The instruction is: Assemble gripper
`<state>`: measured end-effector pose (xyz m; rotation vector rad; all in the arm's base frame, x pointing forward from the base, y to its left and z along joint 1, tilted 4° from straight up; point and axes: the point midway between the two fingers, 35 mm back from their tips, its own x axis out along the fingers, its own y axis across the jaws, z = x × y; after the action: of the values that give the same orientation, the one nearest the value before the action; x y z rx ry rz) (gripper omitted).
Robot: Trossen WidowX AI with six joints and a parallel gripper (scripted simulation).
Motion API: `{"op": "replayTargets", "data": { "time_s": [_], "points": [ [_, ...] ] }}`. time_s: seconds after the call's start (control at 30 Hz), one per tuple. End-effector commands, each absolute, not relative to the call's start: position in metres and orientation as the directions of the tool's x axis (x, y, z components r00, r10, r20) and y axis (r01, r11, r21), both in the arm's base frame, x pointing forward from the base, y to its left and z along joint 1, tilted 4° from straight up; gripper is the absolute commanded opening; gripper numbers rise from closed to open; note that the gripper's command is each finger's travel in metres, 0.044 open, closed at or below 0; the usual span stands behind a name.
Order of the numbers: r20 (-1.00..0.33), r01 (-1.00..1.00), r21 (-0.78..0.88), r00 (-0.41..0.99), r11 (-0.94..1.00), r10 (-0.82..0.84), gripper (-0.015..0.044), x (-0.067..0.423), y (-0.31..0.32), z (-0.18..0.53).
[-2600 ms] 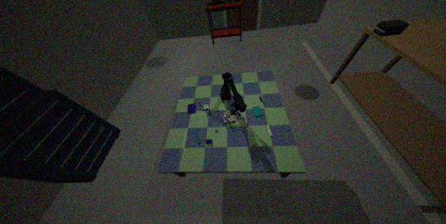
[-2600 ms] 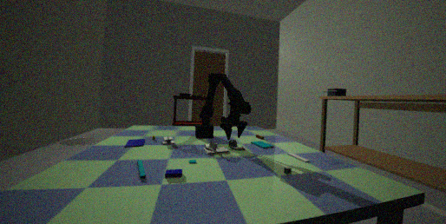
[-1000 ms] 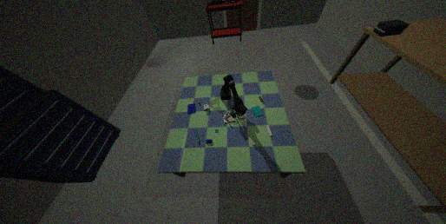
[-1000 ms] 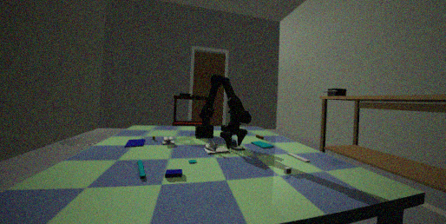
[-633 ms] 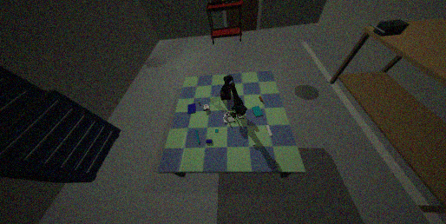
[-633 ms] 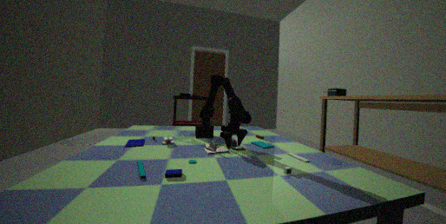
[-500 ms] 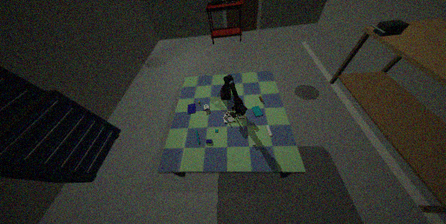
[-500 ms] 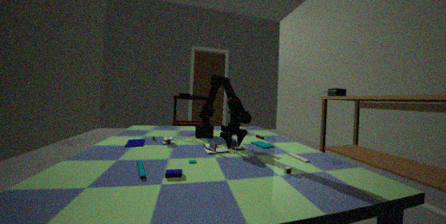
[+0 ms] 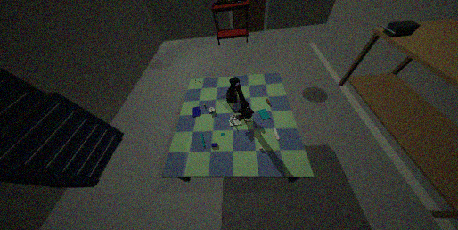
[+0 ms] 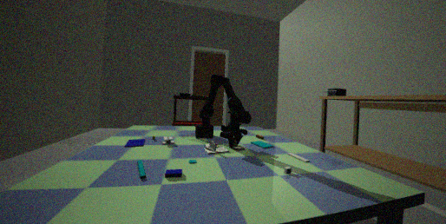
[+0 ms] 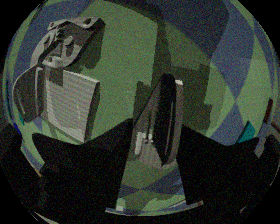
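Note:
The gripper base (image 11: 66, 45) (image 10: 215, 149) (image 9: 235, 122) lies on the table, a grey part with small raised features. A pale ribbed block (image 11: 71, 104) adjoins it in the wrist view. My gripper (image 11: 151, 124) (image 10: 236, 144) is low beside them, partly closed, its fingers against both sides of a grey jaw (image 11: 178, 120) with a dark face. Whether this part is clear of the table cannot be told. Another pale part (image 9: 212, 110) (image 10: 168, 140) lies apart, to the left; it is too small to identify. Pin and tooth details are too dark to read.
A teal plate (image 9: 265, 114) (image 10: 262, 144) lies right of the gripper. A blue plate (image 9: 197, 111) (image 10: 135, 142), a teal bar (image 9: 203, 140) (image 10: 141, 169) and a blue block (image 9: 215, 144) (image 10: 173, 173) lie left. A white strip (image 10: 298, 157) lies toward the right.

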<state>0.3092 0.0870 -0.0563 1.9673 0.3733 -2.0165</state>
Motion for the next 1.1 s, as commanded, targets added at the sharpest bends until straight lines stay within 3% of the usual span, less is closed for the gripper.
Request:
{"op": "replayTargets", "data": {
  "time_s": [0.0, 1.07],
  "points": [
    [-0.999, 0.387, 0.021, -0.019, -0.922, -0.030, 0.0134, 0.309, 0.087, -0.056],
    [-0.999, 0.388, 0.026, -0.017, -0.921, -0.035, 0.0134, 0.312, 0.089, 0.014]
  ]
}}
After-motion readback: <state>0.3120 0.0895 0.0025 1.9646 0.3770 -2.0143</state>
